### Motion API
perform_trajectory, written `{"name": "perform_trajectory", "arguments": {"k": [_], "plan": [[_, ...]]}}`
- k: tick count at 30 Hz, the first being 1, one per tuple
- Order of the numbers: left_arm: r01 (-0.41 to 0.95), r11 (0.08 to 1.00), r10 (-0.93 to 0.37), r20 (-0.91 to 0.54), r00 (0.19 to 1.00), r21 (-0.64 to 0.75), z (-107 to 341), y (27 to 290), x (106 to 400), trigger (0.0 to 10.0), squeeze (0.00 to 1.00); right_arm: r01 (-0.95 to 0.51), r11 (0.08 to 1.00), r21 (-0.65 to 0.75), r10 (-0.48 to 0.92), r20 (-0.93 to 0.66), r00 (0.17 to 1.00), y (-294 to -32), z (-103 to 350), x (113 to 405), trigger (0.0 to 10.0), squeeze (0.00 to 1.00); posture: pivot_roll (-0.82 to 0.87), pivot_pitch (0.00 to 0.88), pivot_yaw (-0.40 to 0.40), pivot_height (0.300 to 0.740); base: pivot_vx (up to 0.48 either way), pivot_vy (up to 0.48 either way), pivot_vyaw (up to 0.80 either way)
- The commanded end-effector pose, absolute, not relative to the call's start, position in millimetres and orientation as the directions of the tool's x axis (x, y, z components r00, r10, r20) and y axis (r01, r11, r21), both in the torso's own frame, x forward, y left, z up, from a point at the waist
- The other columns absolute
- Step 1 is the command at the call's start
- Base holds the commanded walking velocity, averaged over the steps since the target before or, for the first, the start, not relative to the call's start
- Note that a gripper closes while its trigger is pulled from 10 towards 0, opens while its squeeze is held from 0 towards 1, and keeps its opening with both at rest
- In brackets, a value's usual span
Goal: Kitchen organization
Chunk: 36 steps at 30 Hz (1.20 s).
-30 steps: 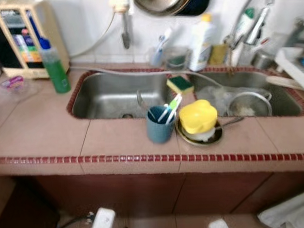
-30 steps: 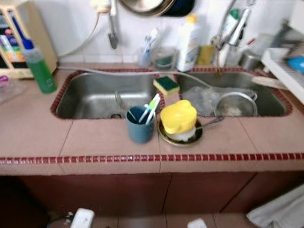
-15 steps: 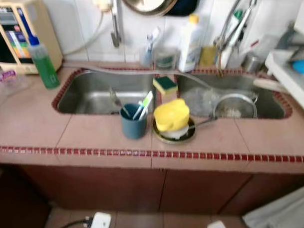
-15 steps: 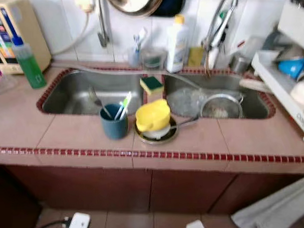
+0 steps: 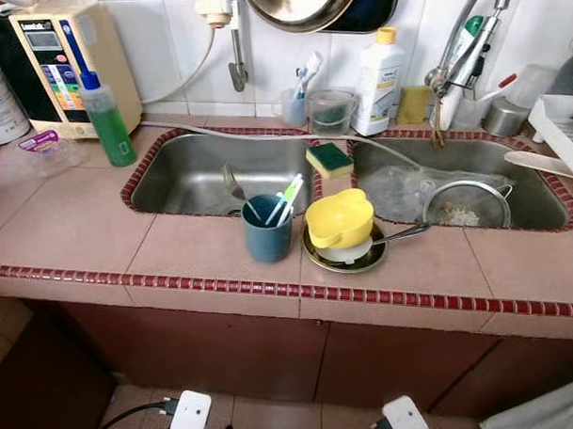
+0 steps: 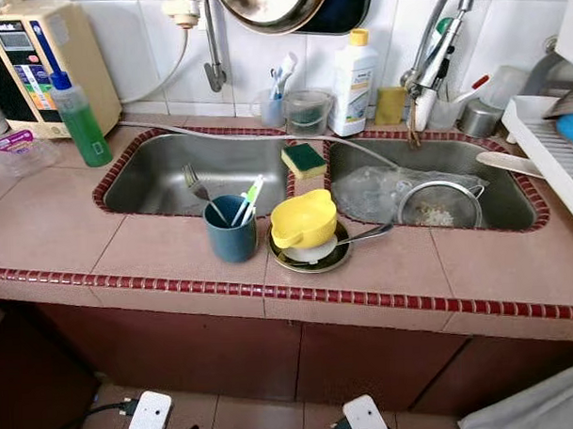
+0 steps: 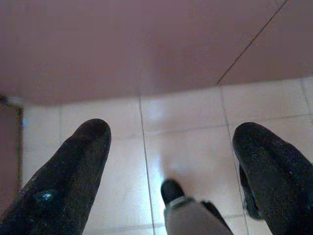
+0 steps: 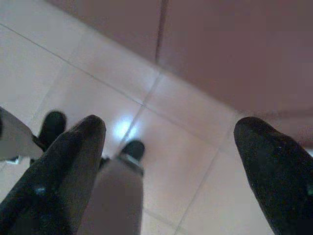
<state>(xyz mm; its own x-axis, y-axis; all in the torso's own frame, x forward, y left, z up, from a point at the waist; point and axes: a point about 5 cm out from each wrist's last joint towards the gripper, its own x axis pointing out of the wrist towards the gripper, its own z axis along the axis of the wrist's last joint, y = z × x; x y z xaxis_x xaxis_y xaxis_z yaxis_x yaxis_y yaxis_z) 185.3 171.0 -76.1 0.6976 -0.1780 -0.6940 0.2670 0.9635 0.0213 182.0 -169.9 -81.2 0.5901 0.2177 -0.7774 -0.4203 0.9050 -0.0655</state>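
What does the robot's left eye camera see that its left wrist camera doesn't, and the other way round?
Left eye view: the pink tiled counter with a double steel sink, a dark blue cup of toothbrushes and a fork, a yellow lidded bowl on a metal plate and a green soap bottle.
Left wrist view: the left pincer, its two black fingers spread open, pointing down.
Shared: the brown cabinet front and the pale floor tiles.

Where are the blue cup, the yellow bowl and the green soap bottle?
blue cup (image 5: 268,239): left eye view, on its front wall.
yellow bowl (image 5: 338,218): left eye view, on its upturned base.
green soap bottle (image 5: 110,134): left eye view, on its body.
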Motion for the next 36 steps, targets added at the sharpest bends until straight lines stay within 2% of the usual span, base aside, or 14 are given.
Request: {"name": "perform_trajectory", "arguments": {"k": [1, 3, 4, 8, 14, 22, 27, 33, 35, 36], "plan": [[0.297, 0.955, -0.199, -0.676, 0.71, 0.03, -72.7, 172.2, 189.5, 10.0, 0.0, -0.446, 0.892, -0.069, 0.243, -0.759, 0.604, -167.8, -77.9, 187.1, 10.0, 0.0, -0.03, 0.028, 0.005, 0.74, 0.0, 0.0, 0.0], [0.415, 0.909, -0.297, -0.634, 0.714, 0.042, -66.2, 172.7, 193.0, 10.0, 0.0, -0.591, 0.799, -0.109, 0.33, -0.743, 0.582, -164.0, -73.6, 190.1, 10.0, 0.0, -0.03, 0.043, 0.001, 0.74, 0.0, 0.0, 0.0], [0.415, 0.909, -0.297, -0.634, 0.714, 0.042, -66.2, 172.7, 193.0, 10.0, 0.0, -0.591, 0.799, -0.109, 0.33, -0.743, 0.582, -164.0, -73.6, 190.1, 10.0, 0.0, -0.03, 0.043, 0.001, 0.74, 0.0, 0.0, 0.0], [0.553, 0.832, -0.417, -0.61, 0.674, 0.042, -62.2, 171.3, 190.2, 10.0, 0.0, -0.695, 0.708, -0.124, 0.395, -0.746, 0.536, -164.3, -71.7, 188.7, 10.0, 0.0, -0.03, 0.049, -0.002, 0.74, 0.0, 0.0, 0.0], [0.723, 0.689, -0.577, -0.571, 0.584, 0.043, -52.9, 175.0, 186.0, 10.0, 0.0, -0.799, 0.596, -0.076, 0.542, -0.697, 0.47, -165.7, -57.7, 199.3, 10.0, 0.0, -0.02, 0.052, -0.001, 0.74, 0.0, 0.0, 0.0], [0.799, 0.595, -0.678, -0.478, 0.559, 0.089, -16.9, 205.1, 208.2, 10.0, 0.0, -0.886, 0.46, 0.059, 0.768, -0.527, 0.364, -179.2, -15.2, 224.5, 10.0, 0.0, -0.04, 0.045, 0.004, 0.74, 0.0, 0.0, 0.0], [0.809, 0.58, -0.7, -0.448, 0.556, 0.097, -0.9, 214.1, 219.9, 10.0, 0.0, -0.897, 0.426, 0.119, 0.839, -0.423, 0.342, -182.0, 9.0, 234.1, 10.0, 0.0, -0.04, 0.04, 0.005, 0.74, 0.0, 0.0, 0.0], [0.84, 0.528, -0.73, -0.438, 0.525, 0.128, 21.8, 218.5, 235.0, 10.0, 0.0, -0.934, 0.33, 0.139, 0.913, -0.297, 0.278, -174.1, 48.0, 240.7, 10.0, 0.0, -0.05, 0.041, 0.005, 0.74, 0.0, 0.0, 0.0], [0.84, 0.525, -0.739, -0.415, 0.53, 0.136, 30.3, 218.8, 239.6, 10.0, 0.0, -0.942, 0.301, 0.147, 0.931, -0.26, 0.257, -171.1, 60.3, 241.8, 10.0, 0.0, -0.05, 0.042, 0.005, 0.74, 0.0, 0.0, 0.0], [0.823, 0.549, -0.74, -0.374, 0.559, 0.143, 41.9, 220.4, 247.5, 10.0, 0.0, -0.945, 0.299, 0.134, 0.941, -0.209, 0.268, -168.0, 75.4, 246.7, 10.0, 0.0, -0.04, 0.044, 0.006, 0.74, 0.0, 0.0, 0.0]]}}
